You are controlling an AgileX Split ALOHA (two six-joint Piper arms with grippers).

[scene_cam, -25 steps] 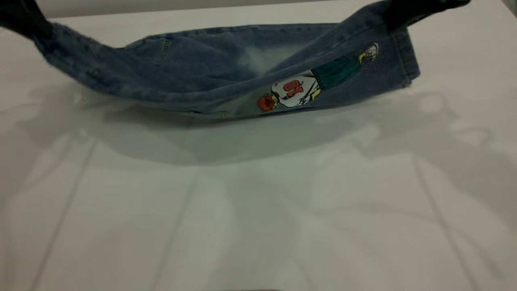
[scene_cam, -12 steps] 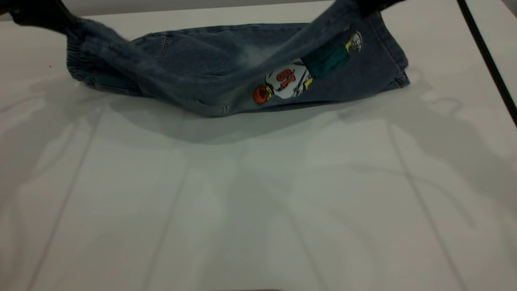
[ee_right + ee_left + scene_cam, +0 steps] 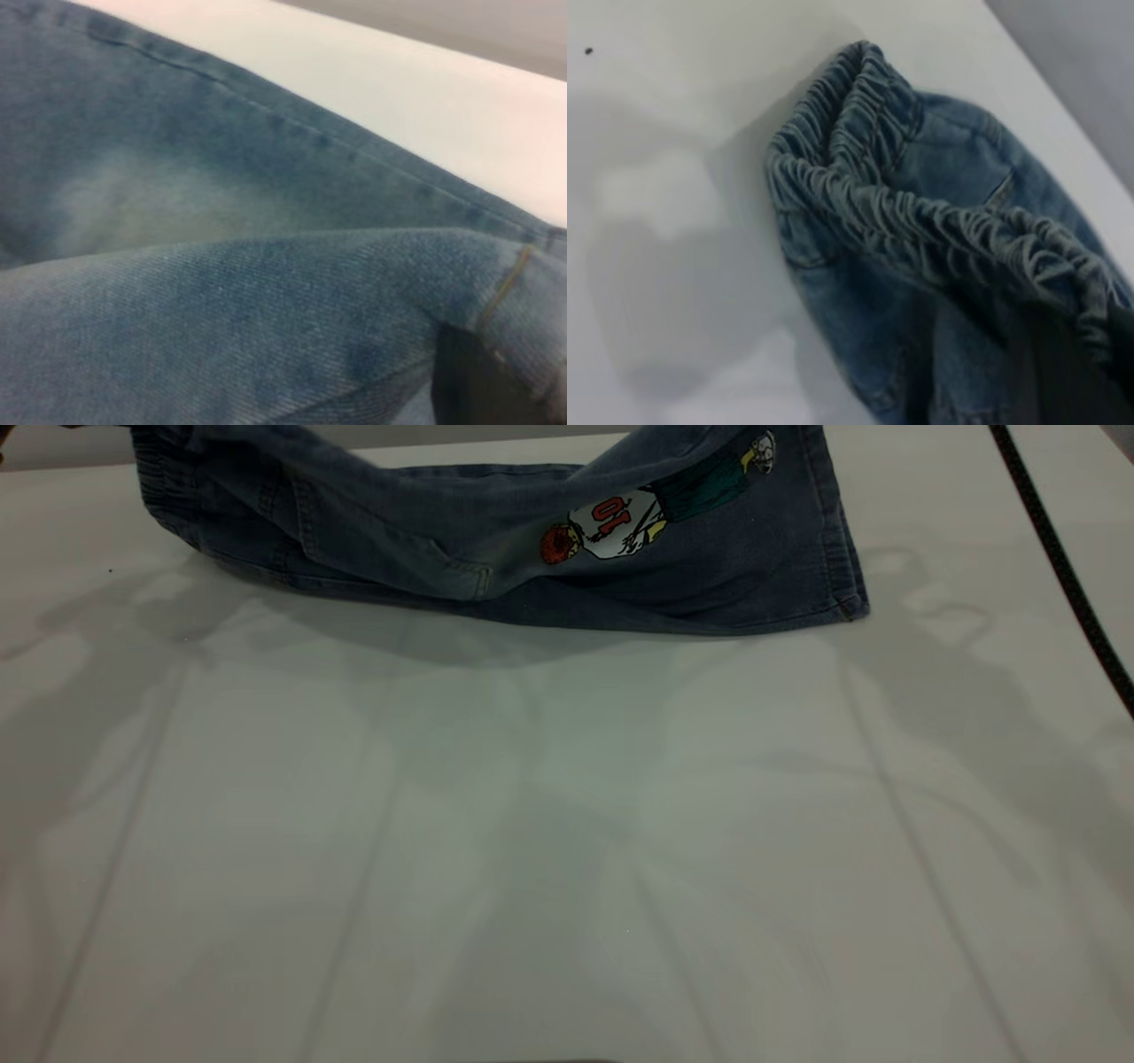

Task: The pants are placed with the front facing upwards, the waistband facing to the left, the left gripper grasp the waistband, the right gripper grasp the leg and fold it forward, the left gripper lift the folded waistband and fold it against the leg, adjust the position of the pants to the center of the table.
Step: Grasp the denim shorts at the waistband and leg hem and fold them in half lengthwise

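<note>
Pants (image 3: 496, 549) lifted at table (image 3: 567, 824) far edge — both grippers' state: closed on the pants.

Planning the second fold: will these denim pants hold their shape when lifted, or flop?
Probably floppy: the pants sag in a curve between their two raised ends. The gathered waistband looks stretchy, likely to bunch. Draped over the table, the denim creases softly, so it seems light, not stiff.

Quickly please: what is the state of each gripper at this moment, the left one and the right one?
Left gripper: shut on the waistband of the pants.
Right gripper: shut on the leg of the pants.
</note>
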